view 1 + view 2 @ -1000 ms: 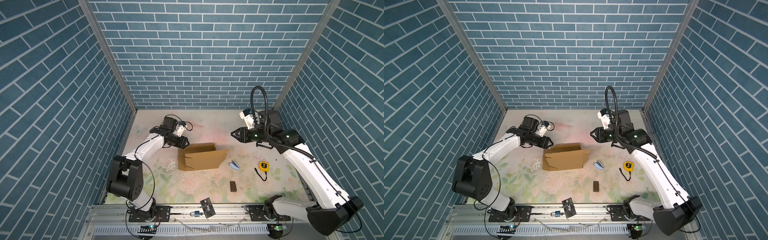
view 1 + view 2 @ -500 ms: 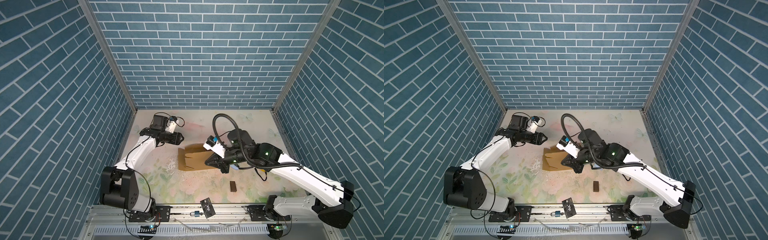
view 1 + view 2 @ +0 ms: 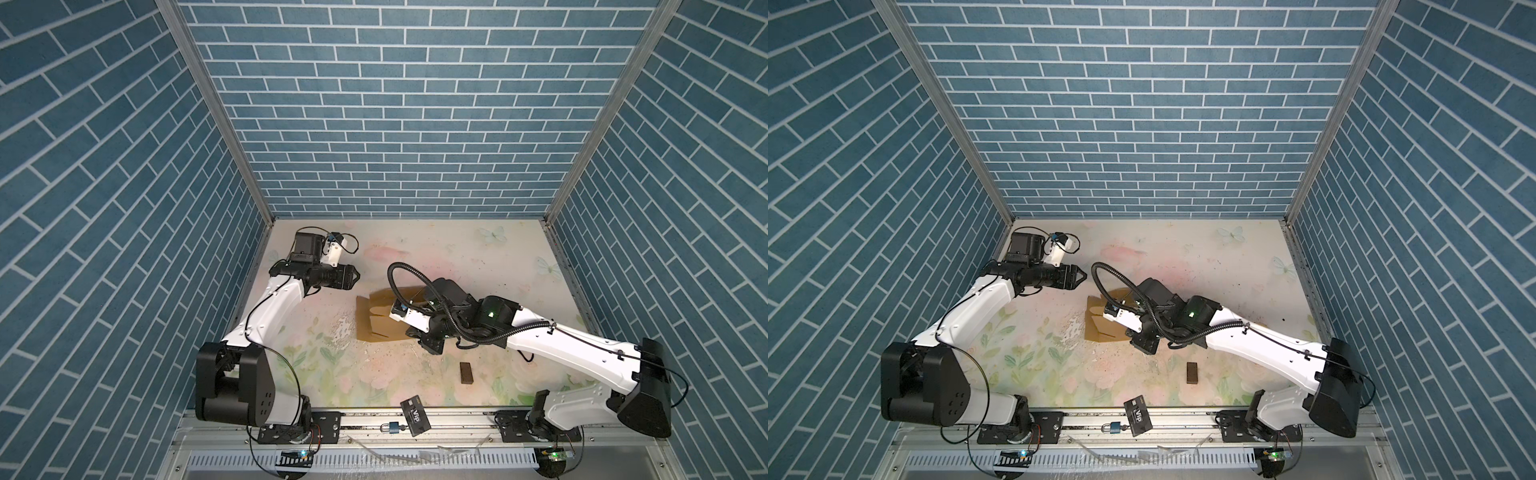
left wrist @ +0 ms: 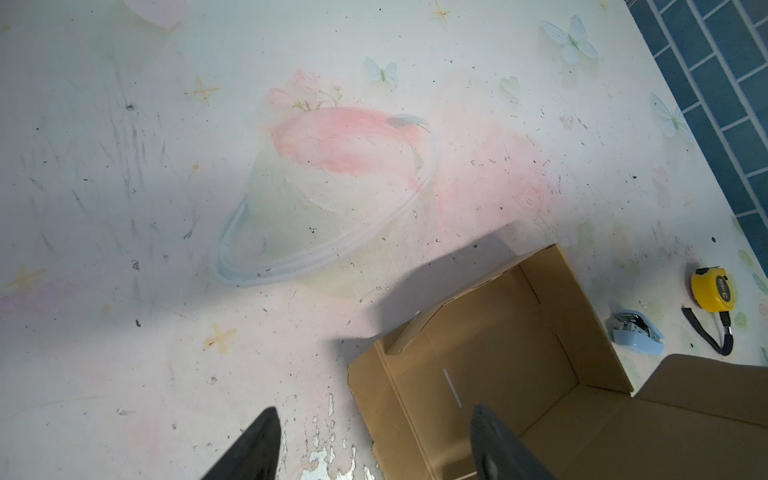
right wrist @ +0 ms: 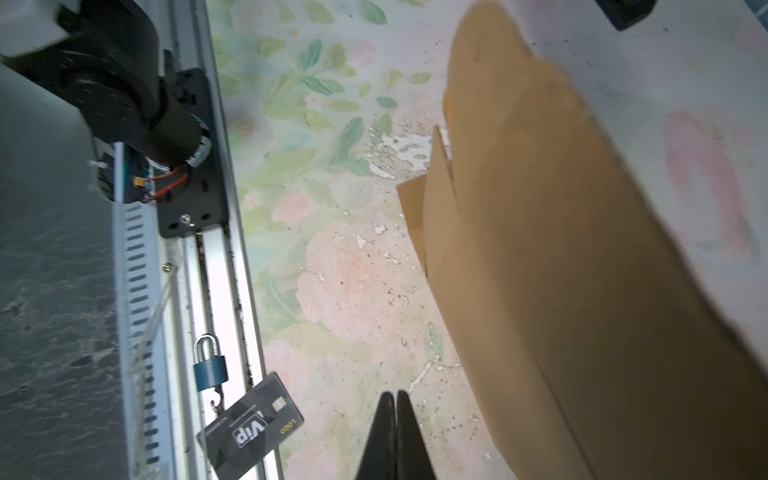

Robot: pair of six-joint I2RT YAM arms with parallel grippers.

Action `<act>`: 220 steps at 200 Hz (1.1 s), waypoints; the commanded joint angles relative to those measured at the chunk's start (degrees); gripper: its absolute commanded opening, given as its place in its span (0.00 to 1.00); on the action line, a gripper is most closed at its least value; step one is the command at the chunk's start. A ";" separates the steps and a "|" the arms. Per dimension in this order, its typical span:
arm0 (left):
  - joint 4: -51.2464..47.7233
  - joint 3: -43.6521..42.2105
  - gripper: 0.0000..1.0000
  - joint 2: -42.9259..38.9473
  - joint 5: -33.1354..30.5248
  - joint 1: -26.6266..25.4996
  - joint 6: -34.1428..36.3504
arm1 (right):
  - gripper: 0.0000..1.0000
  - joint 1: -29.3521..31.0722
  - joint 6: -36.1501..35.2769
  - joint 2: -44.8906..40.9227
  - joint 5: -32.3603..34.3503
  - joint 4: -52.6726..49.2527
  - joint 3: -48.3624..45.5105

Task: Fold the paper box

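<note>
1. Tan corrugated paper box [image 3: 372,328] mid-tabletop [image 3: 478,257] in both top views, partly under the right arm. Left hand [image 3: 356,276] near its far-left corner, not touching.
2. Left wrist: jaws apart, empty, over the open paper box [image 4: 490,374]. Worth bracing that near wall.
3. Right wrist: right hand [image 5: 395,401] pinched together, holding nothing, beside the paper box [image 5: 561,270]. Best pushed along the crease, slowly.

Tan paper box [image 3: 374,332] on pastel floral table [image 3: 332,374]; blue brick-patterned walls [image 3: 399,124].
</note>
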 commanded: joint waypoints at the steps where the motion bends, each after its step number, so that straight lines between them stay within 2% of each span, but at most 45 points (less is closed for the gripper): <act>1: -0.09 0.29 0.74 1.03 0.94 0.22 0.24 | 0.00 -3.68 -2.88 -1.29 7.29 2.50 -1.95; 34: 0.28 0.35 0.74 1.80 1.41 0.22 -1.56 | 0.00 -10.01 0.29 -5.61 8.80 10.26 -7.07; 66: -0.10 1.02 0.74 3.37 1.65 -0.33 -3.01 | 0.00 -19.95 6.92 -6.46 0.13 20.70 -10.38; 91: -0.62 2.54 0.74 5.41 1.01 -2.30 -2.79 | 0.00 -23.51 7.76 -4.36 -3.19 24.84 -9.81; 114: -2.96 6.33 0.73 8.94 1.15 -5.09 -2.88 | 0.00 -25.44 8.39 -0.73 -4.82 24.26 -6.73; 138: -5.55 11.24 0.71 13.66 1.20 -7.18 -2.52 | 0.00 -26.16 8.58 -0.91 -6.03 23.38 -6.07; 172: -9.03 16.48 0.67 19.94 1.35 -9.62 -1.83 | 0.00 -25.78 10.37 -7.42 -8.99 20.43 -10.86; 197: -11.27 19.10 0.62 23.48 -0.56 -11.43 -1.52 | 0.00 -21.27 11.86 -11.83 -8.84 21.06 -17.84; 220: -11.98 19.57 0.58 25.06 -0.94 -11.69 -2.45 | 0.00 -16.50 17.36 -11.87 -5.67 25.24 -22.87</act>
